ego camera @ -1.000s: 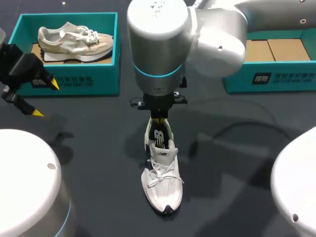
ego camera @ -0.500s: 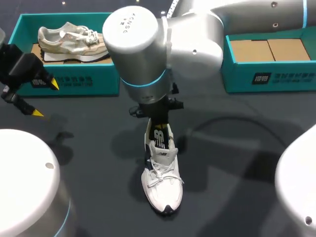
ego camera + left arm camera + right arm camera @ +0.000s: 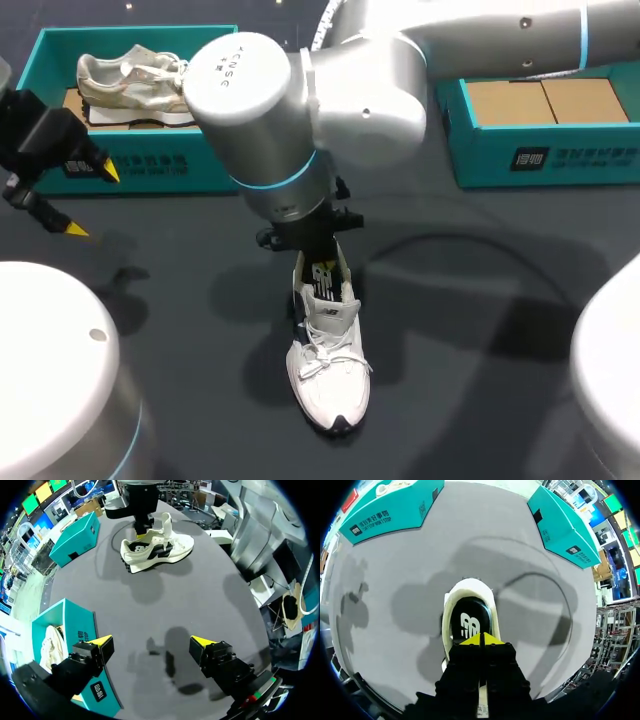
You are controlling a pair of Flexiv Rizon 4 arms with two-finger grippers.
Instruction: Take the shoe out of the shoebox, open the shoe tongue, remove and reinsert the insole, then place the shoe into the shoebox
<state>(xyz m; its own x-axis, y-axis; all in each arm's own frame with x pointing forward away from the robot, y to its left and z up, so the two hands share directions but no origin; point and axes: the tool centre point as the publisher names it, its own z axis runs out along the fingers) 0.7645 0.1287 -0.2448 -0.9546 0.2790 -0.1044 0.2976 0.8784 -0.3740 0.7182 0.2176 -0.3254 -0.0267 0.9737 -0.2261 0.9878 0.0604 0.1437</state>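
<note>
The dark desk [image 3: 480, 330] is carrying a white shoe [image 3: 328, 370] standing near its middle, while a left teal shoebox [image 3: 150, 165] and a right teal shoebox [image 3: 560, 160] are sitting along its far side.

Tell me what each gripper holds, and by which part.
Left gripper: fingers open, nothing held. Right gripper: fingers shut over the black insole inside the white lace-up sneaker; whether they pinch the insole cannot be told.

The shoe [image 3: 328, 370] is shown white with a black side stripe, and its insole [image 3: 469, 622] is black with a white mark. Teal is seen on the left shoebox [image 3: 215, 165], which holds a beige shoe [image 3: 130, 85], and on the right shoebox [image 3: 600, 160], which is lined brown. The table [image 3: 480, 350] is dark grey. The fingertips [image 3: 201, 641] are tipped yellow.
</note>
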